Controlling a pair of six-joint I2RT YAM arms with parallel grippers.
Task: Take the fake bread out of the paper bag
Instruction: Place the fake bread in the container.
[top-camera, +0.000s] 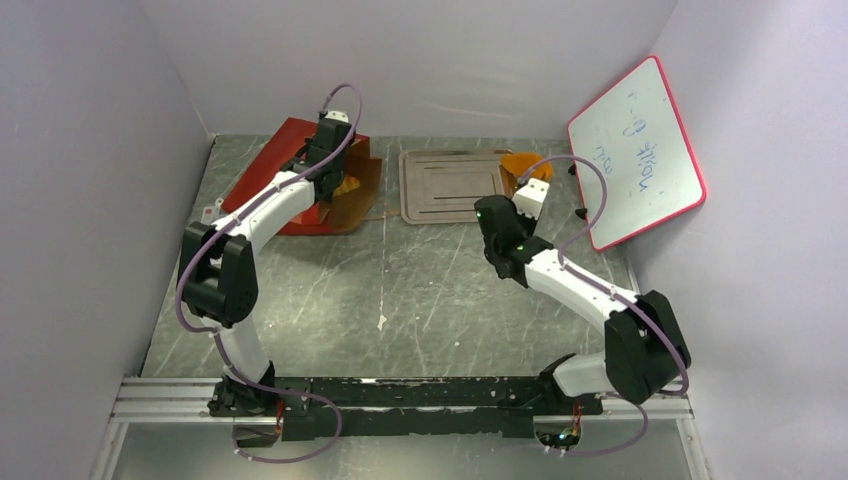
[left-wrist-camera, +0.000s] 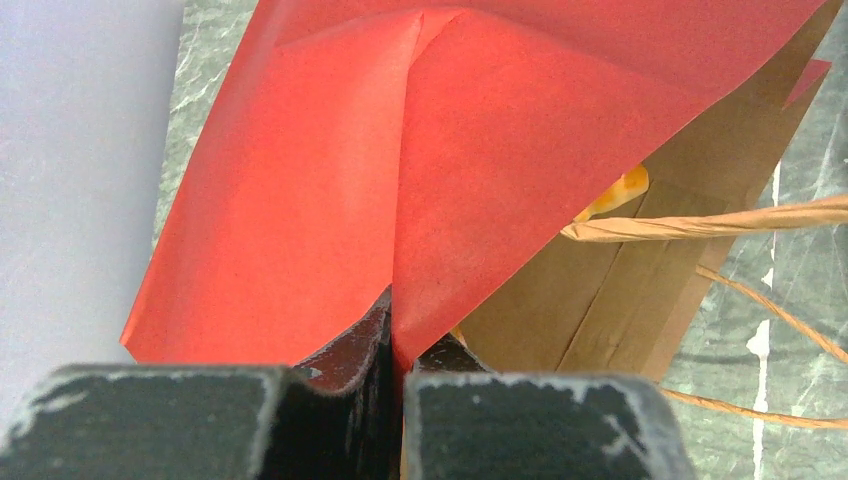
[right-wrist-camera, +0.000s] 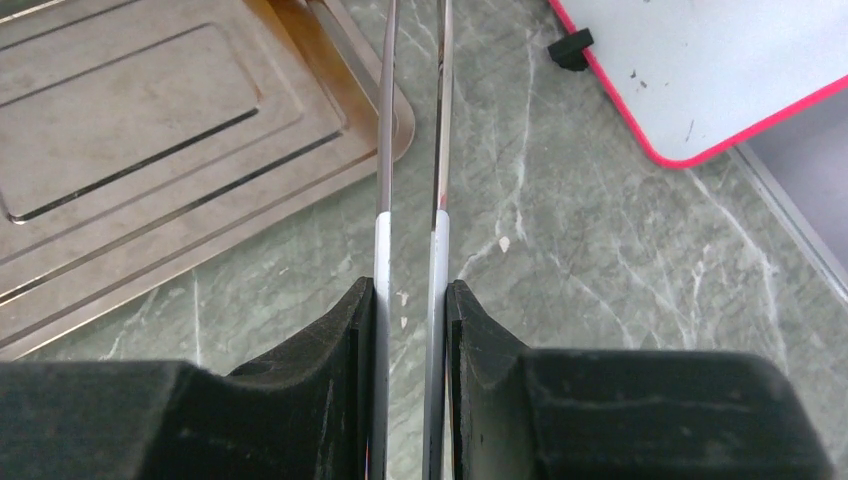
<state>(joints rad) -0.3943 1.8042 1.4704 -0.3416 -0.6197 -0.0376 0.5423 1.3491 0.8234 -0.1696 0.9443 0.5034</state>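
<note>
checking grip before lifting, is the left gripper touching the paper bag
Touching. Left wrist view shows the left gripper shut on the paper bag edge.

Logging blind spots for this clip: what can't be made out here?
Left wrist: how much fake bread is inside; the paper bag, pinched by the left tool, hides all but a sliver.
Right wrist: tips of the metal tongs in the right tool, cut off by the top edge.
Top view: whiteboard writing, too small to read.

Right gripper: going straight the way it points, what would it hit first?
The right gripper holds metal tongs that lead, so probably the table beside the tray corner; their tips are out of view, depth unclear.
</note>
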